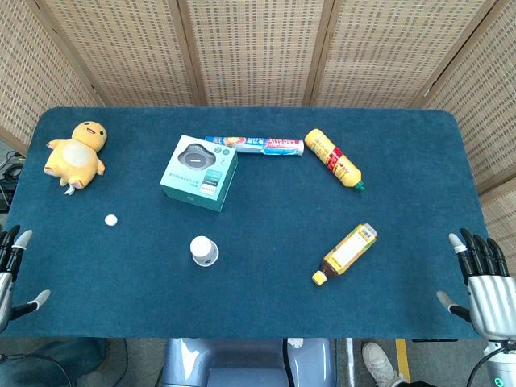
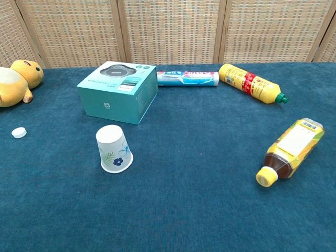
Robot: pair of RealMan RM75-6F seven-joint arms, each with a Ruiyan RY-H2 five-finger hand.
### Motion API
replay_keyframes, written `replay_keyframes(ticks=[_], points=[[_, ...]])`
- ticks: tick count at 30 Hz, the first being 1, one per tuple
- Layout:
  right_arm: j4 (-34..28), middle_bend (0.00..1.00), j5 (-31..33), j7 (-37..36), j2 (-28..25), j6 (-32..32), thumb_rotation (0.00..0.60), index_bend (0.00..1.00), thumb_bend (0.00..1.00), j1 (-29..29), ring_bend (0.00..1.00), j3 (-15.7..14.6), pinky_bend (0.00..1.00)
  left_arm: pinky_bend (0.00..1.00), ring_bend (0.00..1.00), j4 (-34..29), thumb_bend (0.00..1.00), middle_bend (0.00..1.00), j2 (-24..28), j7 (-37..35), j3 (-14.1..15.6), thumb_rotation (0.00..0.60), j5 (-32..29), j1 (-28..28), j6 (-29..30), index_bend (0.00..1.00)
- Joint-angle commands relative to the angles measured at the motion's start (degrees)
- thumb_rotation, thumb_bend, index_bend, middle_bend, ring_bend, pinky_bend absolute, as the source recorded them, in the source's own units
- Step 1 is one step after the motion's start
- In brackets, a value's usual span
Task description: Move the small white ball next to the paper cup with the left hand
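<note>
Woven cane screens are standing behind a counter that is wearing a dark blue-green carpet-like cover. Toward the counter's left side, the small white ball is lying on the cloth, apart from everything else; in the chest view it is showing near the left edge. To its right and slightly nearer the robot, the white paper cup with a blue flower print is sitting upside down, well apart from the ball. Beyond the cup, a teal cardboard box picturing a round black device is resting flat, and a long blue-and-white tube-shaped package is lying just behind it. Left of the ball, a yellow plush duck toy is lying near the far left corner. On the right half, a yellow plastic bottle with a green cap is lying on its side, and nearer the robot a brown tea bottle with a yellow cap and yellow label is lying tilted. At the near left corner, the left hand is hanging off the counter edge with its fingers spread and gripping nothing. At the near right corner, the right hand is likewise waiting with fingers apart, empty.
</note>
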State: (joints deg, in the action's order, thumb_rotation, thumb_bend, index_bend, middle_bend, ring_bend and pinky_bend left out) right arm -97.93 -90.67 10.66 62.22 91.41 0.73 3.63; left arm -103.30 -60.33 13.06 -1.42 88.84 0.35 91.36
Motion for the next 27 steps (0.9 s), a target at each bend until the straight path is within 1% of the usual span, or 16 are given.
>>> replay_keyframes(ticks=[1, 7, 11, 14, 16, 18, 20, 22, 24, 27], points=[[-0.14, 0.0, 0.1, -0.16, -0.14, -0.13, 0.6, 0.0, 0.0, -0.02, 0.0, -0.06, 0.0, 0.0, 0.0, 0.16, 0.14, 0.0, -0.05, -0.07, -0.08, 0.6, -0.35, 0.07, 0.05, 0.0], [-0.36, 0.0, 0.07, -0.48, -0.38, -0.12, 0.6, 0.0, 0.0, -0.1, 0.0, -0.16, 0.0, 0.0, 0.0, 1.09, 0.15, 0.0, -0.38, -0.59, -0.53, 0.6, -0.52, -0.63, -0.71, 0.0], [-0.66, 0.0, 0.57, -1.09, -0.74, -0.32, 0.6, 0.0, 0.0, -0.09, 0.0, -0.02, 0.0, 0.0, 0.0, 3.4, 0.14, 0.0, -1.13, -2.23, -1.95, 0.6, -2.59, -3.73, -5.54, 0.0], [-0.68, 0.0, 1.01, -1.3, -0.84, -0.7, 0.6, 0.0, 0.0, 0.09, 0.0, 0.17, 0.0, 0.0, 0.0, 6.72, 0.12, 0.0, -2.28, -5.57, -4.69, 0.6, -5.1, -8.44, -11.71, 0.0], [-0.63, 0.0, 1.66, -1.08, -0.76, -1.29, 0.6, 0.0, 0.0, 0.34, 0.0, 0.37, 0.0, 0.0, 0.0, 12.59, 0.13, 0.0, -4.17, -8.3, -6.84, 0.6, -5.89, -13.09, -16.92, 0.0], [-0.58, 0.0, 2.38, -0.63, -0.54, -1.9, 0.6, 0.0, 0.0, 0.61, 0.0, 0.58, 0.0, 0.0, 0.0, 18.96, 0.14, 0.0, -6.55, -9.76, -7.67, 0.6, -5.69, -17.11, -21.48, 0.03], [-0.47, 0.0, 2.99, 0.02, -0.28, -2.42, 0.6, 0.0, 0.0, 0.86, 0.0, 0.77, 0.0, 0.0, 0.0, 24.3, 0.15, 0.0, -8.86, -11.11, -7.81, 0.6, -5.3, -20.06, -24.85, 0.1], [-0.29, 0.0, 3.62, 0.67, 0.01, -2.82, 0.6, 0.0, 0.0, 1.07, 0.0, 0.97, 0.0, 0.0, 0.0, 28.9, 0.18, 0.0, -11.06, -12.3, -7.67, 0.6, -5.25, -22.37, -27.91, 0.2], [0.09, 0.0, 4.6, 1.48, 0.5, -3.48, 0.6, 0.0, 0.0, 1.37, 0.0, 1.26, 0.0, 0.0, 0.0, 35.29, 0.21, 0.0, -14.25, -14.08, -7.46, 0.6, -5.5, -25.18, -31.75, 0.25], [0.57, 0.0, 5.98, 2.32, 1.05, -4.52, 0.6, 0.0, 0.0, 1.81, 0.0, 1.58, 0.0, 0.0, 0.0, 42.63, 0.23, 0.0, -18.05, -15.67, -7.03, 0.6, -5.45, -27.55, -34.3, 0.29]])
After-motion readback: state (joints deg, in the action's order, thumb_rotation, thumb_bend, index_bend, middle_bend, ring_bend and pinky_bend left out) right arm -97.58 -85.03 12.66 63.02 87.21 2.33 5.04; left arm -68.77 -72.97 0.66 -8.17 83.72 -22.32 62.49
